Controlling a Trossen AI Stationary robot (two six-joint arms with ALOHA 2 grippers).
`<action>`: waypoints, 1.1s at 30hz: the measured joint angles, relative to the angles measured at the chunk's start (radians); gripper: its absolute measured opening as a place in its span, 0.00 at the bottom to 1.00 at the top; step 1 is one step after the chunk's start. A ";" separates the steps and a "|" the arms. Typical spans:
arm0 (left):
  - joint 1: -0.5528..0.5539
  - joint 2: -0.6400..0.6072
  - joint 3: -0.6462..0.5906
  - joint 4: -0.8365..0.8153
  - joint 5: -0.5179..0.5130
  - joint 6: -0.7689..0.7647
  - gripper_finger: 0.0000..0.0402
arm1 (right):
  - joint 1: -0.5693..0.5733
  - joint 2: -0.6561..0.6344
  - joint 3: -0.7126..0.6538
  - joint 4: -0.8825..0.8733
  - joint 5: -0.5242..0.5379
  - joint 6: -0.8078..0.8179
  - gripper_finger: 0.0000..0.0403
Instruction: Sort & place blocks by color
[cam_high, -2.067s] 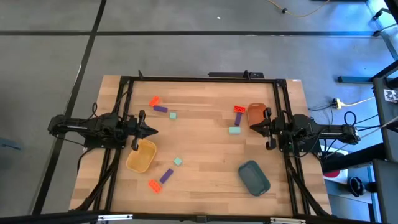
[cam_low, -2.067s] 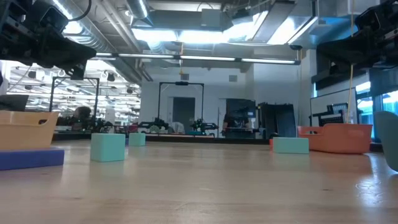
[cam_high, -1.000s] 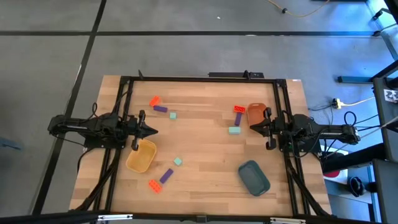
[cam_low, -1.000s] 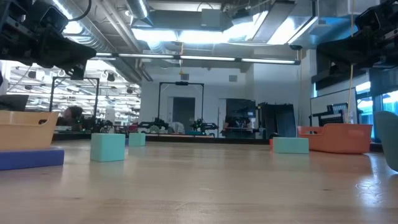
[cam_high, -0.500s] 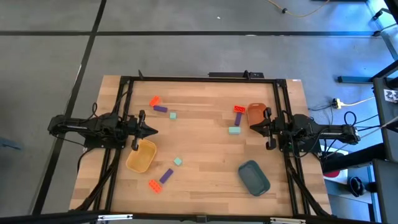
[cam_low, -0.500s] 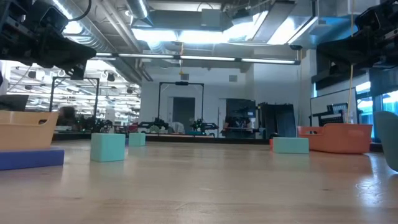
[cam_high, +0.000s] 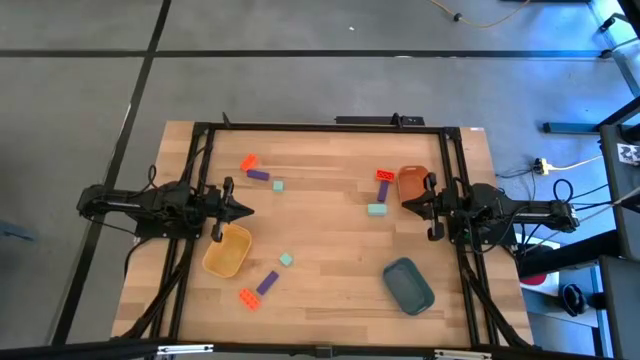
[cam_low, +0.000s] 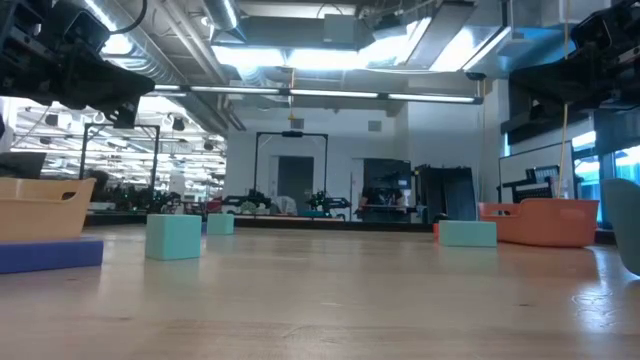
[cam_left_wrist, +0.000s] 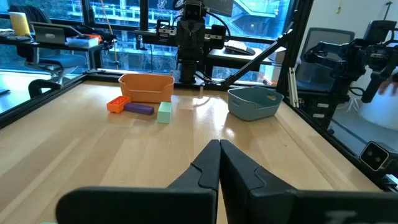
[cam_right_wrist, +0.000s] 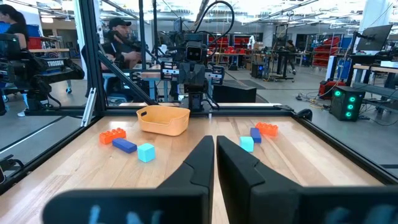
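**High view: sorting not yet begun**

High view shows us the left gripper (cam_high: 243, 210) pinched shut and empty above the yellow plastic tray (cam_high: 228, 250); the right gripper (cam_high: 408, 203), also closed on nothing, sits beside the orange tray (cam_high: 412, 182). We judge nothing sorted: the small red-orange, purple and pale teal toy blocks (cam_high: 260, 176) lie scattered on the wooden table (cam_high: 330, 270), all trays empty. The table's middle lies open for reaching.

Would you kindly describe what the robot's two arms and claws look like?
Both arms are black, jointed and slim. The left claw and right claw each end in two dark tapered fingers. Black cables trail behind the right arm.
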 joint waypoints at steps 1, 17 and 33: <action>0.000 0.000 0.000 0.000 0.000 0.000 0.00 | 0.000 0.000 0.000 0.000 0.000 0.000 0.06; 0.000 0.000 0.000 0.000 0.000 0.000 0.00 | 0.000 0.001 0.000 0.730 0.264 0.565 0.06; 0.000 0.000 0.000 0.000 0.000 0.000 0.00 | 0.000 0.400 0.354 0.623 0.154 0.375 0.06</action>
